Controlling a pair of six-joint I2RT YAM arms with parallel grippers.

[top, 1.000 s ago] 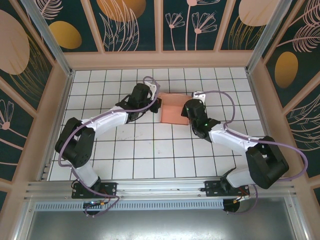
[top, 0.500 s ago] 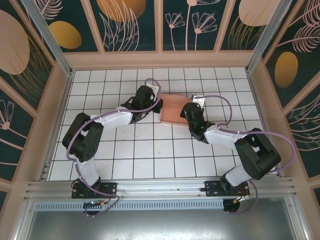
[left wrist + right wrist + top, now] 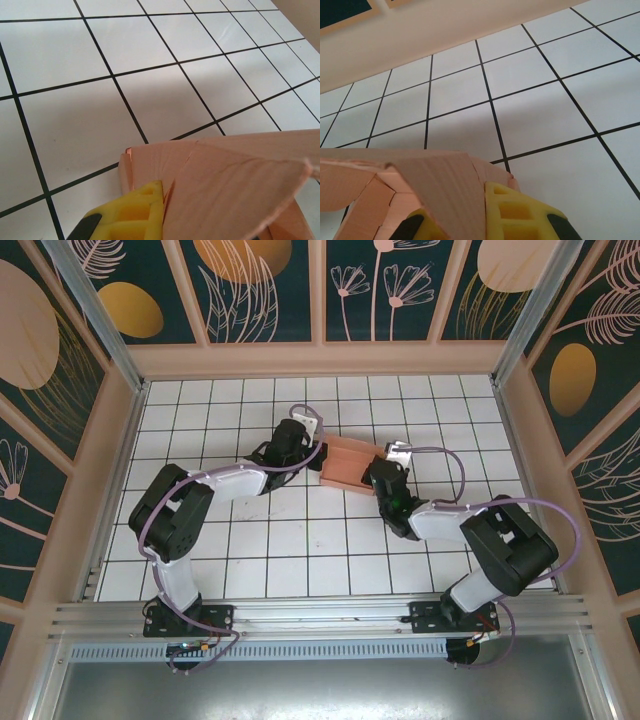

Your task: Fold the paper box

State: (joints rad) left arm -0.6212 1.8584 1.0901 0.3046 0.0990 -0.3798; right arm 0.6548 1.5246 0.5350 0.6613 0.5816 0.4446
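The salmon-pink paper box (image 3: 347,462) is held above the white tiled floor between my two grippers, its side walls raised. My left gripper (image 3: 318,454) is shut on the box's left edge. In the left wrist view a yellow fingertip (image 3: 131,212) presses against the pink card (image 3: 230,185), which hides the other finger. My right gripper (image 3: 377,469) is shut on the box's right edge. The right wrist view shows a card flap (image 3: 447,190) pinched between the two yellow fingers (image 3: 520,215).
The tiled floor (image 3: 300,540) has open room in front of the box and to both sides. Dark teal patterned walls (image 3: 320,360) in beige frames enclose it at the back and sides. Purple cables (image 3: 440,452) loop over both arms.
Both grippers have come lower at the box's edges. The card has been lowered and tilted, with its sides already raised.
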